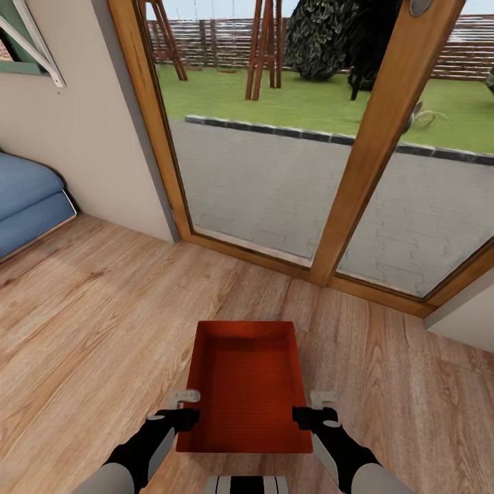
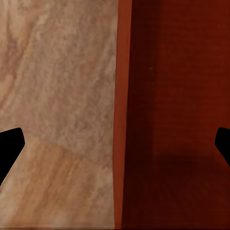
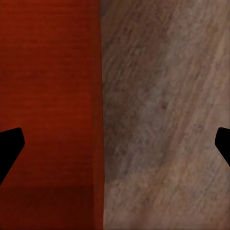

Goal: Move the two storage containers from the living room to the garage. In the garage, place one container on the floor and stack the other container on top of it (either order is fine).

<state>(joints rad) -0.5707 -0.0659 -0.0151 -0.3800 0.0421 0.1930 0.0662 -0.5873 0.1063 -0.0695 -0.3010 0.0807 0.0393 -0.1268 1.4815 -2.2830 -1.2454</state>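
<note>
One orange-red storage container lies open side up over the light wood floor of the living room, straight in front of me. My left gripper is at its left wall and my right gripper at its right wall, both near the closer end. In the left wrist view the left gripper stands open astride the container wall, one finger inside and one outside. The right gripper is open the same way over the container. Whether the container rests on the planks I cannot tell.
Wood-framed glass doors rise just beyond the container, with paving and lawn outside. A blue sofa sits at the far left against a beige wall. A wall corner juts in at the right.
</note>
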